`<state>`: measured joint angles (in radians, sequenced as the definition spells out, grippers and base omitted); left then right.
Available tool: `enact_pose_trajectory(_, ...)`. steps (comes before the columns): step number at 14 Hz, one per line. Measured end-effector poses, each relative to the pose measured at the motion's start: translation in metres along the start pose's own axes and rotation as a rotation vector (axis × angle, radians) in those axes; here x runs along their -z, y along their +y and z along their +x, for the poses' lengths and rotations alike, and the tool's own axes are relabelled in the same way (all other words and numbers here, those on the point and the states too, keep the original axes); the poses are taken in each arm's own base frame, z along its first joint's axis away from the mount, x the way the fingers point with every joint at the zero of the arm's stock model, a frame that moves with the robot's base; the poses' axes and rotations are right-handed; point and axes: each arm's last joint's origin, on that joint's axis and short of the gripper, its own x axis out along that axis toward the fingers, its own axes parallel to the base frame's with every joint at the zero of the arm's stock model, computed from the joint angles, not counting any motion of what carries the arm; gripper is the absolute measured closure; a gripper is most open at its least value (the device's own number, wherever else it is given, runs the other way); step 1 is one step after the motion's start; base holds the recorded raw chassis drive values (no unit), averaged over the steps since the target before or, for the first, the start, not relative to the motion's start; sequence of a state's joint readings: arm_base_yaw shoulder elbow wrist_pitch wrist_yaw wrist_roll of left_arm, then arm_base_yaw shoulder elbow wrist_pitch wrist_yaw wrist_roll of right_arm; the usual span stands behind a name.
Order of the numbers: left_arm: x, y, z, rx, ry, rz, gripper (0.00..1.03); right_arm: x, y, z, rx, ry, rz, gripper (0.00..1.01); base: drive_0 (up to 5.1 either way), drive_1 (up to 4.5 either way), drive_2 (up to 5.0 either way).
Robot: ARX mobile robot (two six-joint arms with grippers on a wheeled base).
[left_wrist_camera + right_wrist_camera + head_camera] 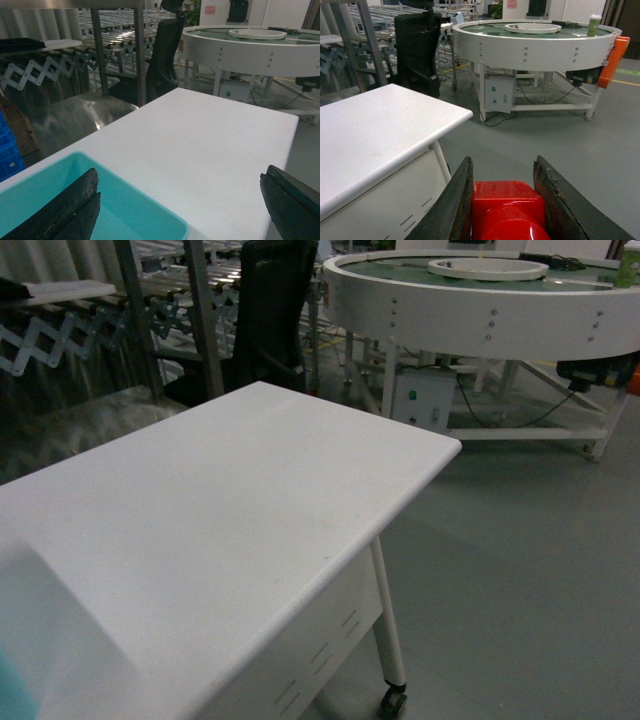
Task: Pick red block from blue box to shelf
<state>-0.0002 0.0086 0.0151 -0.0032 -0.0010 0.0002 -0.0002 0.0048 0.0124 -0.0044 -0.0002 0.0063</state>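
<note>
Red block (507, 210) is sitting clamped between the right gripper (506, 205) fingers in the right wrist view, above grey floor beside the white table (375, 130). Left wrist view: left gripper (180, 210) is hanging spread wide over the blue box (125, 205) corner. Head view is showing the table.

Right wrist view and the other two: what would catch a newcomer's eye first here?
The red block stands out most, clamped between the right gripper fingers at the bottom of the right wrist view, out past the white table edge over grey floor. Next is the blue box, a turquoise corner on the table beneath the open left gripper. Behind looms a large round white conveyor table.
</note>
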Motion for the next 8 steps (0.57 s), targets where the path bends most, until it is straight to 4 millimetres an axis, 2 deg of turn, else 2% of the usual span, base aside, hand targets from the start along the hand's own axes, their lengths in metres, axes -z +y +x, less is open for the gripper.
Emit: enact_pose_trajectory(8,0.0,0.0,0.0,0.0,0.0,0.0,0.05,0.0,0.0,0.0,0.0,0.0,0.0,0.72,-1.5,-1.52,-1.5)
